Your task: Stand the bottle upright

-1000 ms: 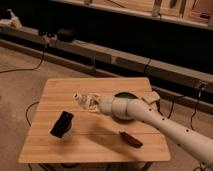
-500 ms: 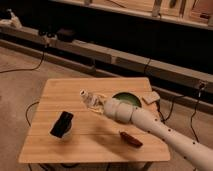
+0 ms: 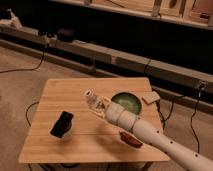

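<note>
Near the middle of the frame the gripper [image 3: 102, 106] has its fingers closed around the body of the bottle [image 3: 94, 101], carrying it tilted, cap toward upper left, above the table [image 3: 60, 90]; being light, thin-walled and probably slick, it is likely best gripped mid-body.

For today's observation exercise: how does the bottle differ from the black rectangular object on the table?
The bottle is clear and whitish; the black object is dark and opaque. The bottle is tilted at the gripper, cap pointing up-left; the black object sits alone near the table's left side, away from the arm. The bottle is narrow and rounded; the black object is boxy. Both are over the same wooden table.
</note>
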Controlling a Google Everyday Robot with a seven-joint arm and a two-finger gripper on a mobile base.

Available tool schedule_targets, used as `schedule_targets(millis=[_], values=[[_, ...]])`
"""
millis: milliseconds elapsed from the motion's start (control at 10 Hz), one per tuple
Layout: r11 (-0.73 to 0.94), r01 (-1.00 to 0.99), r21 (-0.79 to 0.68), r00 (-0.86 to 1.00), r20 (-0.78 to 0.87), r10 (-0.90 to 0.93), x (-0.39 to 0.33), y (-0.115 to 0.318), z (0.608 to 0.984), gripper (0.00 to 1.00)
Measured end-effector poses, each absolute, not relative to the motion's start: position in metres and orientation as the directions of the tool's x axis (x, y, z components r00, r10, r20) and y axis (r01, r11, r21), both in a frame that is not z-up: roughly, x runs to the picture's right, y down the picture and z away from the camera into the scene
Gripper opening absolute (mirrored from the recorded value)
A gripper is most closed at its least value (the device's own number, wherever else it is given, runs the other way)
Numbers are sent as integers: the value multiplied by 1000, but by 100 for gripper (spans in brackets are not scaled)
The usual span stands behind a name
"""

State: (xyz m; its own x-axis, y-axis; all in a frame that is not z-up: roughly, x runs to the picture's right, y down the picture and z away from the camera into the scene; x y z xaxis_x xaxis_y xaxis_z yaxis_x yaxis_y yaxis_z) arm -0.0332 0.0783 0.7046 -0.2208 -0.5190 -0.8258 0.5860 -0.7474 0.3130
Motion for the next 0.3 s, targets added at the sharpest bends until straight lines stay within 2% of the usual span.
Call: schedule_targets(millis=[300], values=[[-728, 585, 357, -157, -831, -533, -43, 92, 711, 0]])
